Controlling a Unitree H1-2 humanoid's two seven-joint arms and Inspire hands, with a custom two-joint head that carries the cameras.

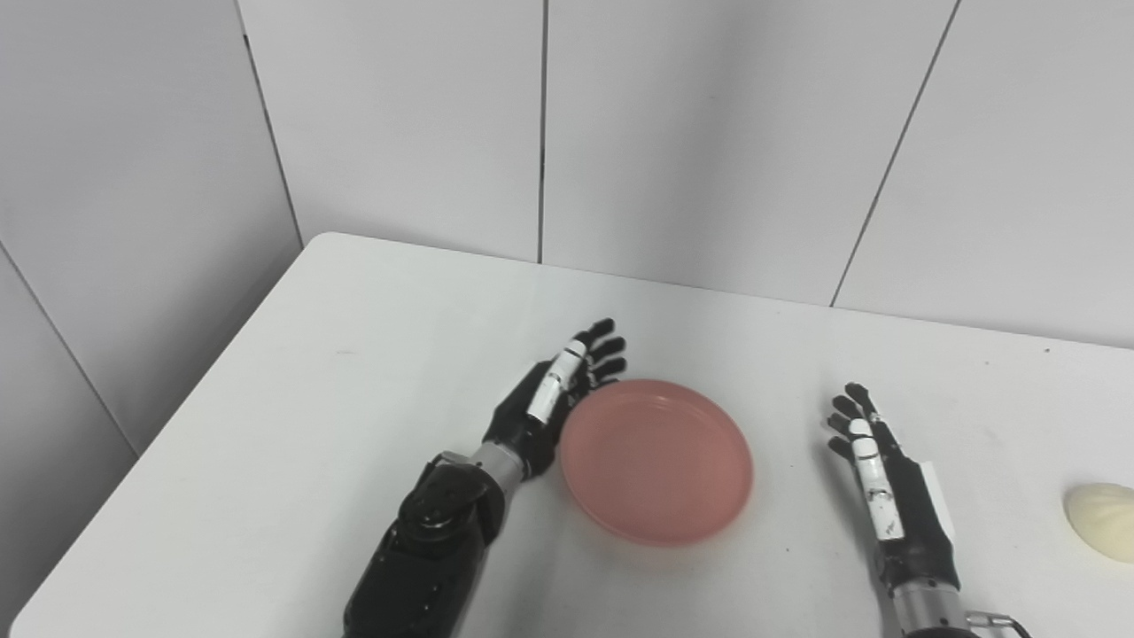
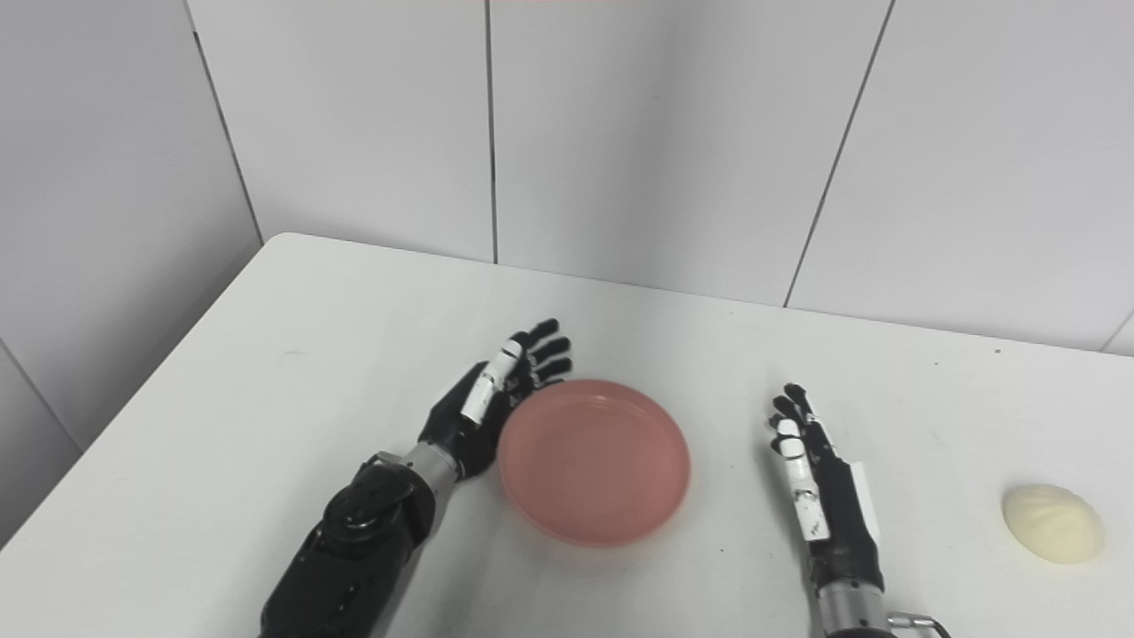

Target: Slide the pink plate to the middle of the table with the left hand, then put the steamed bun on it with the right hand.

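A broad white matte table (image 1: 354, 372) with a rounded far corner fills most of both views, set against pale grey wall panels (image 1: 709, 133) split by thin dark seams. On it, roughly midway between the two arms, lies a shallow round pink plate (image 1: 656, 461) of translucent plastic with a low raised rim; nothing is on it. The black left hand (image 1: 554, 399), marked with white patches on its fingers, stands edge-on at the plate's left rim, fingers extended and fanned apart, the palm turned towards the rim and seemingly touching it. That flat, open posture suits pushing, since a low smooth rim offers little to grasp but slides readily when pressed from the side. Judging by the plate's position left of the table's middle, the sliding step looks still under way. The black right hand (image 1: 873, 470) rests near the table's front edge, well apart from the plate and to its right, fingers straight, slightly spread, holding nothing; it appears to be waiting its turn. Farthest right sits the small cream-white steamed bun (image 2: 1052, 523), domed and softly pleated, alone on the table and clear of the right hand. It would call for a gentle enclosing grasp, because dough of this kind is likely to dent under pressure.
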